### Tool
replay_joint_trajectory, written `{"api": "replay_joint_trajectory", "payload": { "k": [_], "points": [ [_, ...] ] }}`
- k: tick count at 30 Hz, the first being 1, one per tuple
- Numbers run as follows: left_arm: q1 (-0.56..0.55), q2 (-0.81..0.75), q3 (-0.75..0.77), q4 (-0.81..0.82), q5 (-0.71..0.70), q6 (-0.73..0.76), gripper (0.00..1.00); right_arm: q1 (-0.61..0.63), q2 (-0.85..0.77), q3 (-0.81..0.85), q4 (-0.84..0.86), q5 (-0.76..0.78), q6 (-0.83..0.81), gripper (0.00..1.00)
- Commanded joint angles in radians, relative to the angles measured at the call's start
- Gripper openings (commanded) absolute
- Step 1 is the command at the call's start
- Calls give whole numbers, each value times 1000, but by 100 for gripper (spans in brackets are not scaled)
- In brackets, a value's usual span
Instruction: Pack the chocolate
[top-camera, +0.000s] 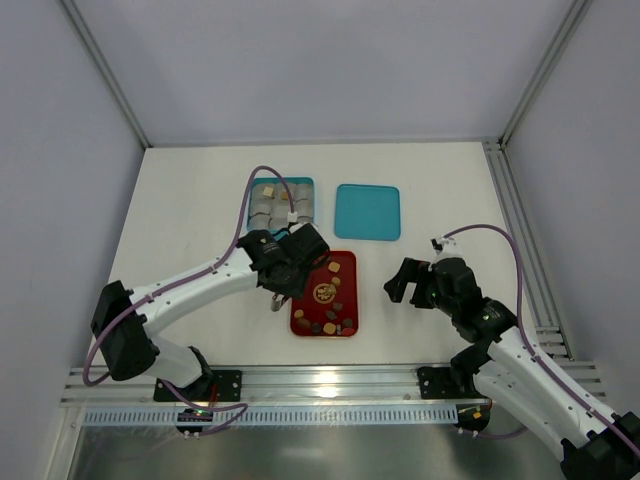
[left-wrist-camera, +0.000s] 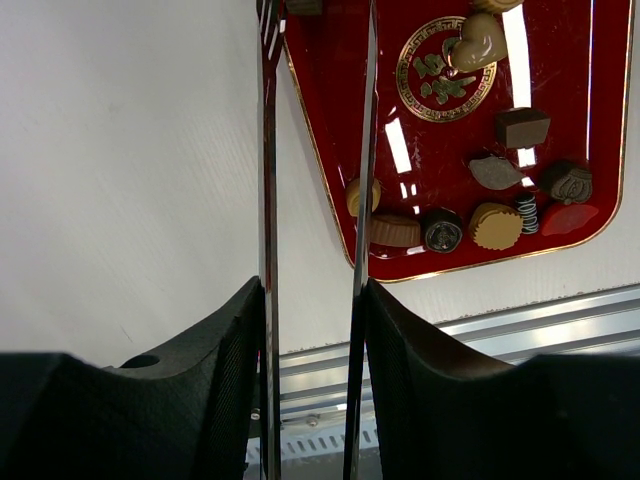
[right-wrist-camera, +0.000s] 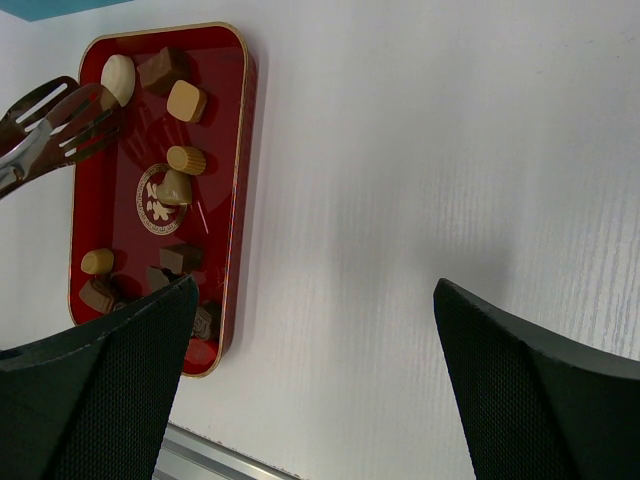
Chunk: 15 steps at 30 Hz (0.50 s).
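The red tray (left-wrist-camera: 440, 175) is glossy and lacquer-like, with gilt edging. The chocolate (left-wrist-camera: 523, 127) on it looks matt to satin. Tan pieces near the tray's six-o'clock rim have ribbed sides. The tongs (left-wrist-camera: 366, 150) are polished metal. The white table (right-wrist-camera: 420, 200) is matt and finely grained. The fingers (right-wrist-camera: 530, 390) of the right gripper (right-wrist-camera: 315, 290) look like black, matt, mesh-textured plastic. At six o'clock of the tray runs a brushed-metal rail (left-wrist-camera: 520, 325).

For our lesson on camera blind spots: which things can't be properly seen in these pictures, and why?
Left wrist view: tongs tips cut off by the top edge.
Right wrist view: near end of red tray behind the right gripper.
Top view: chocolate shapes too small.
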Motion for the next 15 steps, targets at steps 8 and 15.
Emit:
{"api": "replay_joint_trajectory", "payload": {
  "k": [8, 15],
  "points": [
    [-6, 7, -10, 26, -15, 7, 40, 3, 2, -3, 39, 0, 11, 100],
    [-6, 12, -14, 32, -12, 7, 39, 4, 0, -3, 39, 2, 8, 100]
  ]
}}
